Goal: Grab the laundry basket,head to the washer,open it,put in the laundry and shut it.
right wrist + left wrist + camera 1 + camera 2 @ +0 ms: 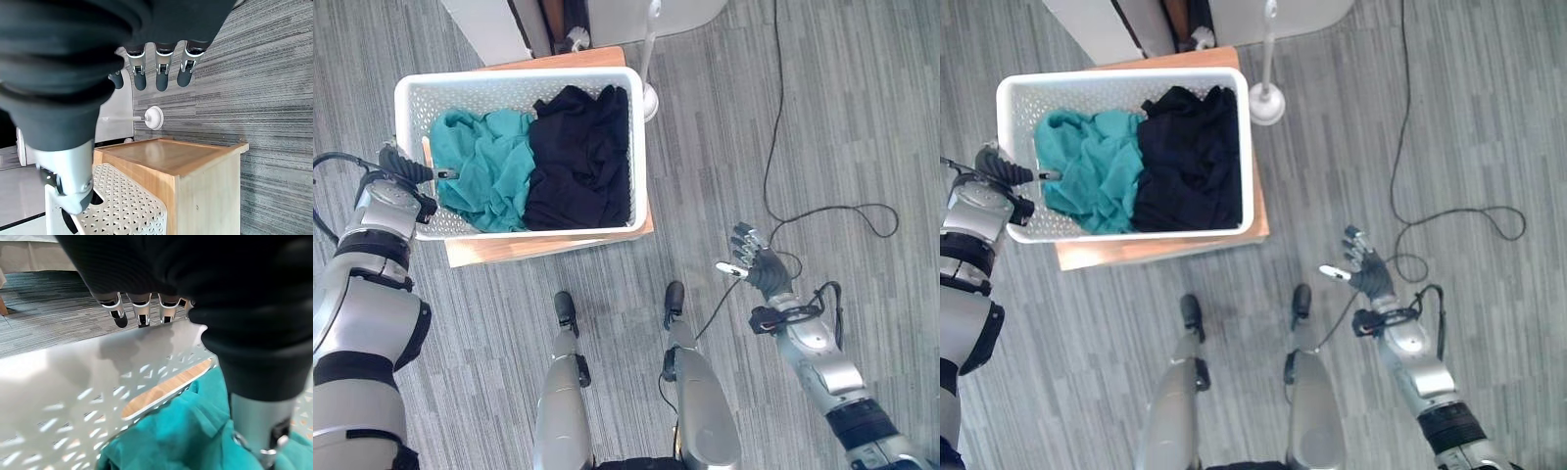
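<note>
A white perforated laundry basket (519, 80) stands on a low wooden stand (548, 247) straight ahead. It holds a teal cloth (489, 166) on the left and a black cloth (582, 157) on the right. My left hand (401, 166) straddles the basket's left rim. Its fingers (142, 313) hang relaxed outside the wall (73, 382), and its thumb (259, 431) reaches inside over the teal cloth (186, 431). My right hand (752, 257) is open above the carpet, well to the right of the basket, holding nothing. Its fingers (161, 73) are straight.
A white round base with a thin pole (651, 98) stands just past the basket's far right corner. White furniture (489, 24) and a white rounded unit (646, 15) sit behind the stand. Grey carpet surrounds everything.
</note>
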Tool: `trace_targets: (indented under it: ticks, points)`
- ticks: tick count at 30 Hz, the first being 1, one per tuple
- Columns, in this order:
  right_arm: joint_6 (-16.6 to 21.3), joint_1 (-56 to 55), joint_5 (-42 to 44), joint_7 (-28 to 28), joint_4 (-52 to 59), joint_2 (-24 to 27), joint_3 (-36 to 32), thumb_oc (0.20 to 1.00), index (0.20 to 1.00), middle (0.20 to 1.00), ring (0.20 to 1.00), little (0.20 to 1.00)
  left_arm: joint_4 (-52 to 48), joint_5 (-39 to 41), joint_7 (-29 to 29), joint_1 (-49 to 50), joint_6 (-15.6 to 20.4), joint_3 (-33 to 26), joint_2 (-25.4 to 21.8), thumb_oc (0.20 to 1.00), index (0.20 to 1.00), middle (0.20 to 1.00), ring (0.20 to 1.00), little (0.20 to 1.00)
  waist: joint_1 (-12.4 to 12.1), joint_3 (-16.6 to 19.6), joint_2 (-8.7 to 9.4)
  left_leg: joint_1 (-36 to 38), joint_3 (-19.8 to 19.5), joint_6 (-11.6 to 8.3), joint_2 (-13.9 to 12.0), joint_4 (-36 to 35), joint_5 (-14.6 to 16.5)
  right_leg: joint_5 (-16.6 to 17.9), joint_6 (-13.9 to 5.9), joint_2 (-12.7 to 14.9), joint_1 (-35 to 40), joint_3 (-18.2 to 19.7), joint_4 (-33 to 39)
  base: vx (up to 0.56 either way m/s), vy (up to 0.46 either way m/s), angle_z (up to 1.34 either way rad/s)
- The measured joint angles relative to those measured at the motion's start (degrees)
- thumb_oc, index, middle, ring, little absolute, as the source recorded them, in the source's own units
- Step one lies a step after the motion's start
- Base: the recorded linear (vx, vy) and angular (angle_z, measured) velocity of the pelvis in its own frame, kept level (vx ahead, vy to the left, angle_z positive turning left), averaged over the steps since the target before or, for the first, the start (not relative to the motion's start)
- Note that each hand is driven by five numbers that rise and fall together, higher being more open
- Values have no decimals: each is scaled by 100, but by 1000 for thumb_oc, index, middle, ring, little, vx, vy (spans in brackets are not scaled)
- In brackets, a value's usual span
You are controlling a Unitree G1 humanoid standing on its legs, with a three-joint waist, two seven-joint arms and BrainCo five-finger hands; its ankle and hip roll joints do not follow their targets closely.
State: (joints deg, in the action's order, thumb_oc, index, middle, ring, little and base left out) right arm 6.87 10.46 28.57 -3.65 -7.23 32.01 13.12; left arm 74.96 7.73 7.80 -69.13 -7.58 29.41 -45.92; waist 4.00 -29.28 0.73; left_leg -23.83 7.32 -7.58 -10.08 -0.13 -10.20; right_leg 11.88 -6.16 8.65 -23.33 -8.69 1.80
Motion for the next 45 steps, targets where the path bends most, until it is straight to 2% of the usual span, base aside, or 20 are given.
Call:
trace_targets:
  ticks: [5,8,14,20,22,24,28,32,35,45]
  points:
    - [42,219,24,-166,1237,87,-158,1000,1000,1000,1000,1000,91,-110,96,10,-19,-42,31,1000,1000,1000,1000,1000,3,0,1,-3,24,-1,-28,19,1,6,9,-26,-17,26,0,-2,4,-1]
    - [135,628,-27,-407,1260,108,-280,1000,1000,1000,1000,1000,209,-108,168,9,-21,-109,115,1000,1000,1000,1000,1000,-12,1,1,-14,35,-1,-28,27,1,10,14,-25,-33,36,-4,0,0,0]
    - [127,1331,-376,-764,996,126,-170,1000,1000,1000,1000,1000,246,-94,318,8,-16,-110,242,1000,1000,1000,1000,1000,-30,1,1,-24,37,-1,-28,41,1,8,17,-22,-68,41,-69,0,0,0]
    - [11,1335,-589,-876,539,122,-10,1000,1000,1000,1000,1000,238,-87,330,8,-16,-130,321,1000,1000,1000,1000,1000,-68,5,-7,-24,32,0,-19,48,2,7,17,-13,-66,40,-73,0,0,0]
    - [-118,1348,-850,-951,250,121,-6,1000,1000,1000,1000,1000,233,-82,336,14,-18,-144,388,1000,1000,1000,1000,1000,-124,5,-8,-29,33,1,-13,51,2,6,17,-2,-67,41,-73,6,16,1]
    - [-419,1497,-1295,-1194,-132,50,-11,1000,1000,1000,1000,1000,201,68,352,29,-37,-168,472,1000,1000,1000,1000,1000,-165,8,-13,-50,20,7,8,63,5,-14,12,32,-74,39,-73,14,41,4]
    - [-736,1805,-1632,-1444,-366,-162,-3,1000,1000,1000,1000,1000,24,142,531,116,-59,-236,684,1000,1000,1000,1000,1000,-184,79,-144,-183,-29,37,64,121,25,-17,-4,80,-140,12,-73,8,28,8]
    - [-927,2494,-1708,-1739,-967,-529,301,1000,1000,1000,1000,1000,-103,367,638,156,-50,-217,882,1000,1000,1000,1000,1000,-283,117,-211,-244,-26,76,108,195,55,-5,-22,124,-169,15,-79,3,33,1]
    - [-944,2650,-1678,-1755,-991,-682,496,1000,1000,1000,1000,1000,-189,371,675,162,-14,-165,975,1000,1000,1000,1000,1000,-355,119,-216,-253,-45,89,128,211,63,-10,-21,144,-165,7,-96,6,45,4]
    - [-944,2708,-1350,-1762,-1015,-694,624,1000,1000,1000,1000,1000,-192,593,699,184,-7,-114,1046,1000,1000,1000,1000,1000,-347,120,-216,-411,-79,145,158,554,199,-61,-10,198,-221,16,-250,2,14,1]
